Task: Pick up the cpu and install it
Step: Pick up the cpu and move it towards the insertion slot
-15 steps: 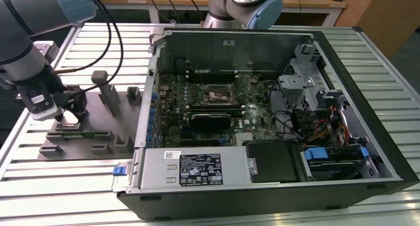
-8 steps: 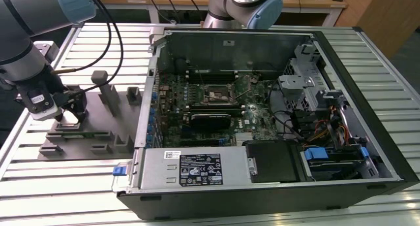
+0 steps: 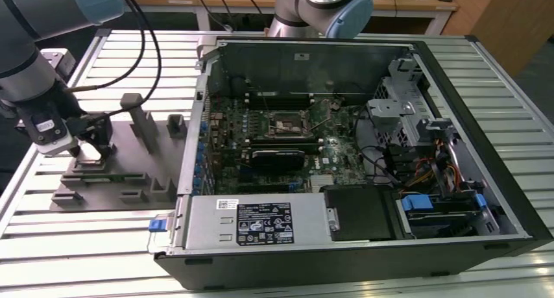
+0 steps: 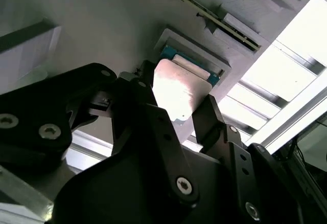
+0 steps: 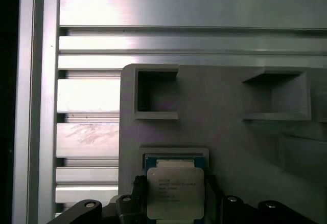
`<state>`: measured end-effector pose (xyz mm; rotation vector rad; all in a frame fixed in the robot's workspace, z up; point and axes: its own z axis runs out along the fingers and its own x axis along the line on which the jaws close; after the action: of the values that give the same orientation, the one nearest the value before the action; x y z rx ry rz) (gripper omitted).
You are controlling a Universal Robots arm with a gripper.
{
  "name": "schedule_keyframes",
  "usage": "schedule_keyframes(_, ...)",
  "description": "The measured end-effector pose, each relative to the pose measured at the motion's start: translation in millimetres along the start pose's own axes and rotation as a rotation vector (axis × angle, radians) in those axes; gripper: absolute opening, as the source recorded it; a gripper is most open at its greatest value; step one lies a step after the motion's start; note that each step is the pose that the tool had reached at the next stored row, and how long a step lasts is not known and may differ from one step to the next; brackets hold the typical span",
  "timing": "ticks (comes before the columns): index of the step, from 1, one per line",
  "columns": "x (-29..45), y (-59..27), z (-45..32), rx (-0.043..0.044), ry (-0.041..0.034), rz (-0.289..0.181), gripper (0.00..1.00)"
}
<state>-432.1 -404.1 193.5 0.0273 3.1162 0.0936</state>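
Observation:
The cpu [image 5: 175, 191], a small square chip with a shiny silver top, sits between the two black fingers of my gripper [image 5: 175, 199]. It is still at a square recess [image 5: 176, 156] in the grey holder block [image 5: 230, 132]. In the second wrist view the cpu [image 4: 179, 93] gleams between the fingers [image 4: 145, 88], with the recess [image 4: 191, 55] behind it. In the exterior view my gripper [image 3: 90, 156] hangs over the holder block [image 3: 113, 178] at the exterior view's left, apart from the open computer case. The black motherboard socket [image 3: 286, 125] lies inside that case.
The open computer case [image 3: 468, 149] takes up the exterior view's middle and right, with a power supply [image 3: 251, 223] at its front and cables [image 3: 407, 161] and drive bays to the right. A second arm's base [image 3: 320, 12] stands behind it. Upright grey posts [image 3: 139, 119] rise from the holder.

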Motion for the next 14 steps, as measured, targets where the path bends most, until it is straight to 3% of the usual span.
schedule_keyframes(14, -0.4, 1.3, -20.4, -0.0001, -0.0029, 0.0, 0.54)
